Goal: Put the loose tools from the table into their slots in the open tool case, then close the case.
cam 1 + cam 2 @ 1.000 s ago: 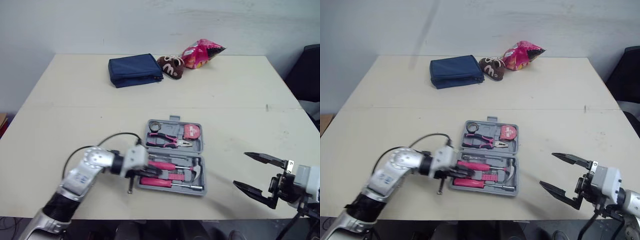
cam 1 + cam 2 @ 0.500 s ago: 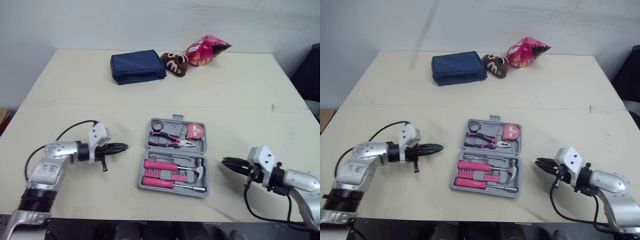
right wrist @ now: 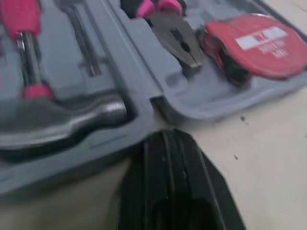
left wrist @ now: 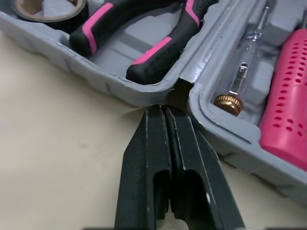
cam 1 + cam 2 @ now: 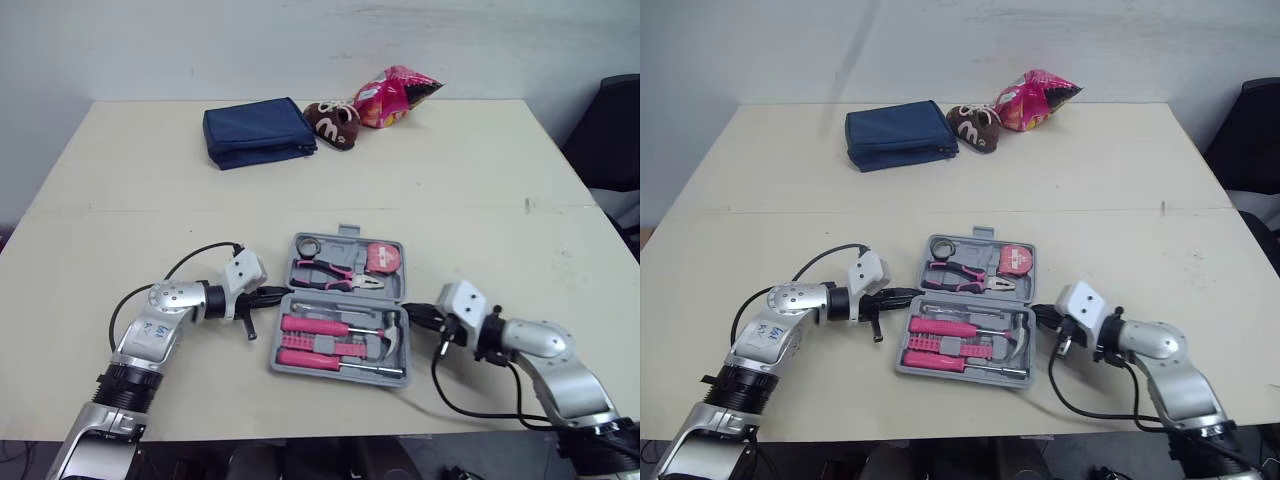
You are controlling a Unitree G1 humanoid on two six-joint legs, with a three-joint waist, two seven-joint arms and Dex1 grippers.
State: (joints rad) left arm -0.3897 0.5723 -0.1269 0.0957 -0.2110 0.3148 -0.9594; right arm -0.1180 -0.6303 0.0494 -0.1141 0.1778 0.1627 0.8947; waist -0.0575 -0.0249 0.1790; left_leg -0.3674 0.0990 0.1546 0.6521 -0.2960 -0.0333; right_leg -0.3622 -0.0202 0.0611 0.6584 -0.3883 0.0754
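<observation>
- Grey plastic case [image 4: 96, 72] lies open and flat on the tabletop [image 5: 120, 180], near the middle of the front edge.
- Far half of case: tape roll [image 5: 306, 245] in the left corner, pliers [image 5: 335, 275] with pink-black handles in the middle, red tape measure [image 5: 380, 258] at the right.
- Near half: one pink-handled driver beside a strip of pink bits, hammer [image 5: 392, 338] with its head at the right end, clear tester [image 4: 237, 79] with a brass cap along the hinge side.
- All these sit in their slots.
- Left tool [image 5: 280, 293] is low over the tabletop at the case's left side, fingers pressed together with nothing between them.
- Its tips are at the notch where the two halves meet; can't tell if they touch the plastic.
- Right tool [image 5: 415, 315] is at the case's right side, level with the hinge gap and just beside the hammer end. Its fingers are also together and hold nothing.
- Both tools point inward at the case from opposite sides.
- Blue pouch [image 5: 255, 132] is by the back edge, left of centre.
- Brown item [image 5: 330, 120] is just right of the pouch, and pink snack bag [image 5: 395, 95] touches it on the right.
</observation>
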